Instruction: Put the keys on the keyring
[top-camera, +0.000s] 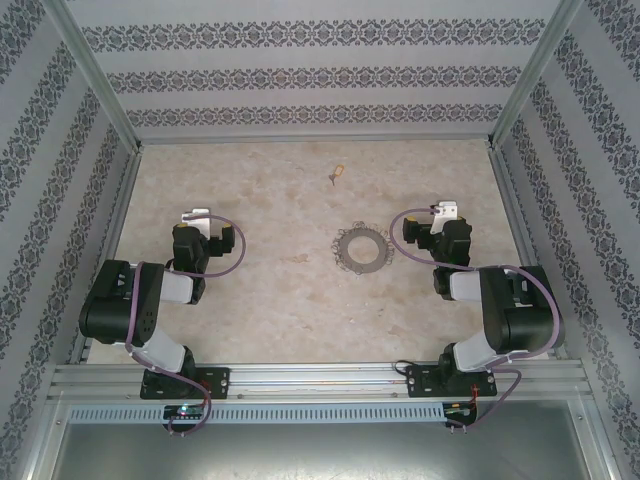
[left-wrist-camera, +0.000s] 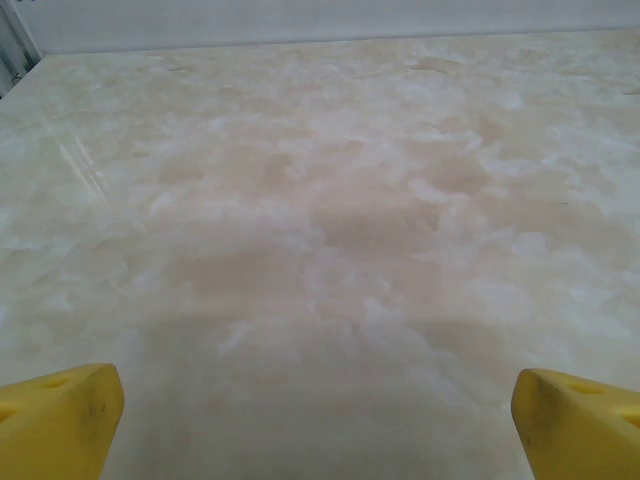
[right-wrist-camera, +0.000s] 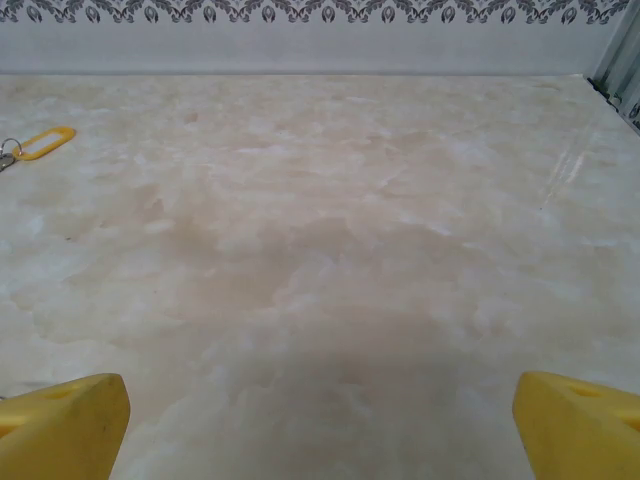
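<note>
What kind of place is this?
Probably a robot test booth: a left arm and right arm bolted to a metal rail, with patterned walls closing in a marble-look table.

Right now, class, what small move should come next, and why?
Probably swing the right pincer left and forward toward the key: its jaws stand open and empty, the key lies loose beyond the ring, and this arm sits nearer.

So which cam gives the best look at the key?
Right wrist: the key shows close enough to read its yellow-orange loop, though it meets the left frame edge. Top external has the key whole but tiny, beyond the keyring.
</note>
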